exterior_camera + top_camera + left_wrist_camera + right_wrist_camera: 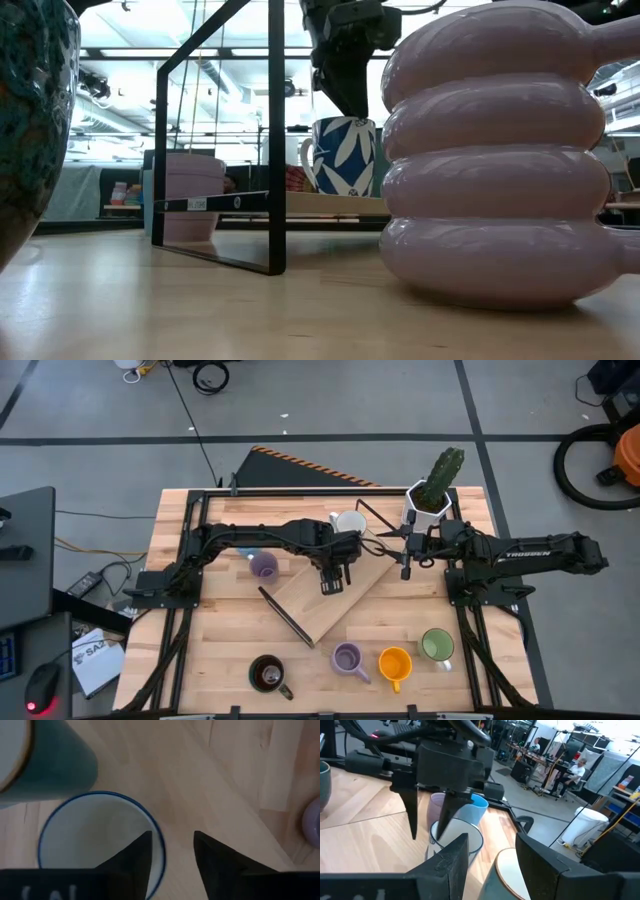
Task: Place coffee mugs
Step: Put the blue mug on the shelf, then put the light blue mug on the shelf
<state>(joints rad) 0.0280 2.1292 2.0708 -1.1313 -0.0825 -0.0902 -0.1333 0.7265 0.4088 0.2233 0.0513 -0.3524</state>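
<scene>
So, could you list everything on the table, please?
dark mug: 1, brown-black, front
ridged mug: 1, lilac, front
orange mug: 1, orange, front
green mug: 1, green, front
smooth mug: 1, lilac, left of board
blue mug: 1, blue, beside it
floral mug: 1, blue-white, on board
teal mug: 1, teal, back
cactus pot: 1, white, back right
board: 1, wooden, centre
left gripper: 1, open, astride floral mug's rim
right gripper: 1, open, near pot
</scene>
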